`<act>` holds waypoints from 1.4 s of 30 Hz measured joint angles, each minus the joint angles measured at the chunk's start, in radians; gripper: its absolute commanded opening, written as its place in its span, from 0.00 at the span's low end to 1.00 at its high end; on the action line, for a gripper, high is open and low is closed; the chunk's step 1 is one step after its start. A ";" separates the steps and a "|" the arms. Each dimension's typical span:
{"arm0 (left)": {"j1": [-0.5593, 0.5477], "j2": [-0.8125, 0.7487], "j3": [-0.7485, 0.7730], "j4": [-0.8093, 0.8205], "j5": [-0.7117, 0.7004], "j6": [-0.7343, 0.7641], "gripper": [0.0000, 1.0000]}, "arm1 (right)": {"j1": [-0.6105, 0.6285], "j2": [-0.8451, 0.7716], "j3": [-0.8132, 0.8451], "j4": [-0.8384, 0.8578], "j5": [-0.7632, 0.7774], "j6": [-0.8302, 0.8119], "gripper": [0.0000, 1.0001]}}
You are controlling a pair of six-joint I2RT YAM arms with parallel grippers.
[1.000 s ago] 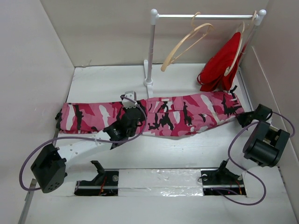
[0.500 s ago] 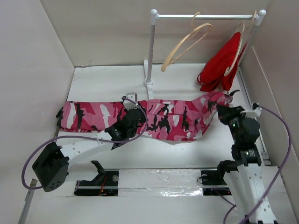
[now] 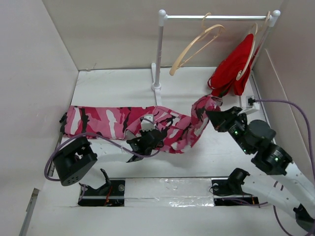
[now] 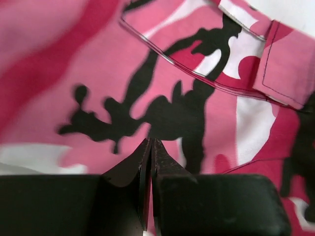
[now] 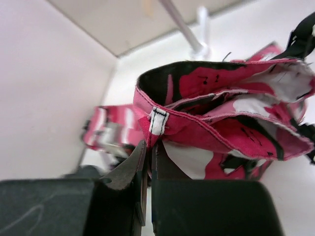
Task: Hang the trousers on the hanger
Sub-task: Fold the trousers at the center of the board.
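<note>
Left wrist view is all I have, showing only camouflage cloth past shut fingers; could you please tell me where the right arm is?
Observer: The right gripper pinches the waistband end of the trousers, lifted below the rack.
Operator: Thank you. Is the hanger free?
Observer: Yes, the hanger hangs bare on the rail, beside a red garment on another hanger.
Operator: And where along the trousers am I?
Observer: The left gripper is at their middle, where the cloth bunches.
</note>
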 measured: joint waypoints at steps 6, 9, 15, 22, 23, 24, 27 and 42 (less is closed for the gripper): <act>-0.072 0.127 0.016 0.003 -0.021 -0.058 0.00 | 0.121 -0.006 0.196 -0.001 0.121 -0.093 0.00; -0.119 0.212 0.080 0.010 -0.045 -0.083 0.00 | 0.131 -0.006 0.275 -0.040 0.158 -0.150 0.00; -0.233 0.336 0.222 0.005 -0.055 -0.106 0.00 | 0.131 0.027 0.450 -0.147 0.205 -0.244 0.00; -0.235 0.332 0.228 -0.024 -0.072 -0.129 0.00 | 0.132 0.015 0.517 -0.204 0.266 -0.300 0.00; -0.235 0.317 0.214 -0.021 -0.071 -0.129 0.00 | 0.134 0.010 0.519 -0.214 0.272 -0.306 0.00; -0.232 0.297 0.197 -0.018 -0.068 -0.129 0.00 | 0.137 0.006 0.524 -0.225 0.277 -0.312 0.00; -0.215 0.265 0.179 0.013 -0.038 -0.119 0.00 | 0.145 0.006 0.538 -0.237 0.280 -0.325 0.00; -0.399 0.476 0.352 0.115 0.066 -0.141 0.00 | 0.161 0.455 0.678 -0.192 0.140 -0.403 0.00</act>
